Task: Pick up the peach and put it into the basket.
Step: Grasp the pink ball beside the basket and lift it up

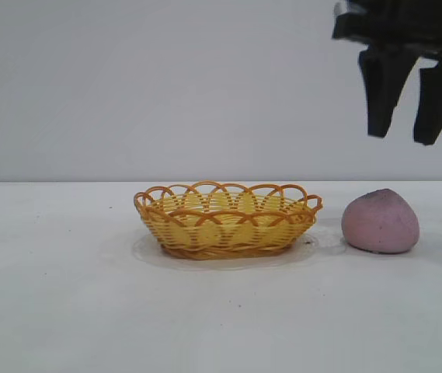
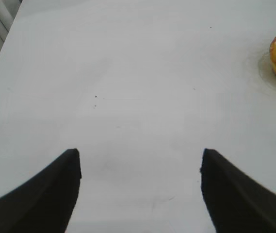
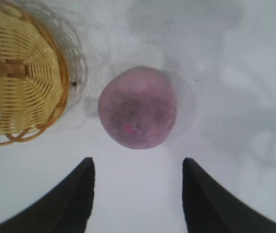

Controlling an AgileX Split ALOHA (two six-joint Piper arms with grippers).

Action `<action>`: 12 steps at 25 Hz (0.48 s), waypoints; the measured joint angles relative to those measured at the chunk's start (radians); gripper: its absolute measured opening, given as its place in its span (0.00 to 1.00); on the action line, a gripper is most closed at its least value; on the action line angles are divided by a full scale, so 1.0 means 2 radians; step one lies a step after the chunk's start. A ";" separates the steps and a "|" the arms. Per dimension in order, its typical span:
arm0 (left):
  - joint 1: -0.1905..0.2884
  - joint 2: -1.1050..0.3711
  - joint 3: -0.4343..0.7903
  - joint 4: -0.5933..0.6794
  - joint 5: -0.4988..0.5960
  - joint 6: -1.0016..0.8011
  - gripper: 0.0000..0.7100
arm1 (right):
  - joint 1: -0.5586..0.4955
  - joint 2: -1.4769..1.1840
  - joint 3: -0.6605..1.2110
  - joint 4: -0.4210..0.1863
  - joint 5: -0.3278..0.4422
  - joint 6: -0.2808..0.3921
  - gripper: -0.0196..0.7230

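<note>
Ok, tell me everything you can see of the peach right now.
The peach is a dull pink, matte, rounded lump with a slightly pointed top and faint dark speckles. It sits on the white table, just right of the basket and apart from it. Nothing grips it; the right gripper hangs open above.

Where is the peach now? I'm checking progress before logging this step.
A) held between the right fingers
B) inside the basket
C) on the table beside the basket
C: the peach sits on the table beside the basket, the open right gripper above it.
</note>
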 joint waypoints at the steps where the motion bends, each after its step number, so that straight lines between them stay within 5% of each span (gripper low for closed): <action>1: 0.000 0.000 0.000 0.000 0.000 0.000 0.65 | 0.000 0.005 0.000 -0.002 -0.002 0.000 0.49; 7: 0.000 0.000 0.000 0.000 0.000 0.000 0.65 | 0.000 0.031 0.000 -0.007 -0.023 0.000 0.49; 12: 0.000 0.000 0.000 0.000 0.000 0.000 0.65 | 0.000 0.041 -0.005 -0.019 -0.021 -0.023 0.13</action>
